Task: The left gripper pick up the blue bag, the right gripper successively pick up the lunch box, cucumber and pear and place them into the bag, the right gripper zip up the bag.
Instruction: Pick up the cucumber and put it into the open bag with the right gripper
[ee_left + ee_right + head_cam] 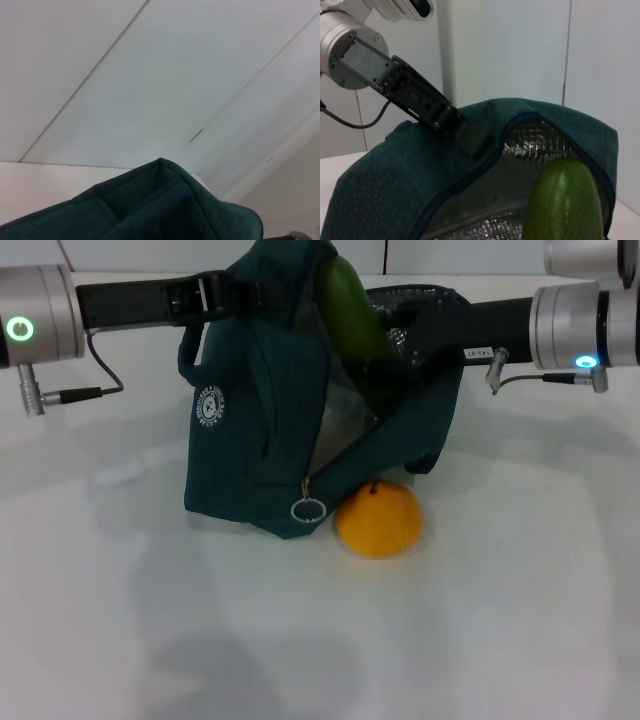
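The bag [250, 440] stands on the white worktop [480, 620], its mouth open upward and the foil lining showing inside. The left gripper [215, 295] reaches in from the left at the bag's top edge, its jaws closed on the fabric there; the right wrist view shows that same gripper [465, 132] clamped on the rim. The left wrist view shows only a fold of the bag [150, 210] against the wall.

The cucumber [350, 310] stands tilted in the bag's mouth, its upper end sticking out above the rim, and in the right wrist view the cucumber [562, 200] rises in front of the lining. The right gripper [405, 340] reaches from the right into the opening beside the cucumber; whether its jaws are open or closed I cannot tell.

The pear [378, 520] lies on the worktop, touching the bag's front lower edge, just beside the zipper ring [308, 510].
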Available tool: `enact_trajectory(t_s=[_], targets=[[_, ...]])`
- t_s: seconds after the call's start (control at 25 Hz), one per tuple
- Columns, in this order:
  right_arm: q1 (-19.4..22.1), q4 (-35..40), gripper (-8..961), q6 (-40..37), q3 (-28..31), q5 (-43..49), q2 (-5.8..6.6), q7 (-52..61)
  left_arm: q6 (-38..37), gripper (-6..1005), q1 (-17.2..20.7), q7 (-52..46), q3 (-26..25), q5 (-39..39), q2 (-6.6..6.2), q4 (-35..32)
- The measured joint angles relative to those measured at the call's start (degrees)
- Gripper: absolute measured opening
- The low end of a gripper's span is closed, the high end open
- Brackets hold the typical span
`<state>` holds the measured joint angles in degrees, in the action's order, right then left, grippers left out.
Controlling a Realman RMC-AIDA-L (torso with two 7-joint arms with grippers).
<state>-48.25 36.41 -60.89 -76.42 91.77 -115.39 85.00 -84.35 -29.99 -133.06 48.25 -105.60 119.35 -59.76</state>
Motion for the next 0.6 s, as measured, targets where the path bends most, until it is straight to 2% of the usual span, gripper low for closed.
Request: enact_trajectory(t_s=[0.36,0.56,0.6], targets=[[0.9,2.9,639,-0.2,0.4,-0.1,0.02,1.5,0.0,46,0.4,0.0,0.0,0.0,0.0,0.0],[1.4,4.5,825,-0.3,0.4,0.1,0.15,2.7,0.0,46,0.6,0.3,0.0,0.1,0.0,0.0],[2.1,5.8,831,-0.4,0.4,0.1,0.16,2.8,0.0,46,0.6,0.3,0.0,0.1,0.0,0.0]])
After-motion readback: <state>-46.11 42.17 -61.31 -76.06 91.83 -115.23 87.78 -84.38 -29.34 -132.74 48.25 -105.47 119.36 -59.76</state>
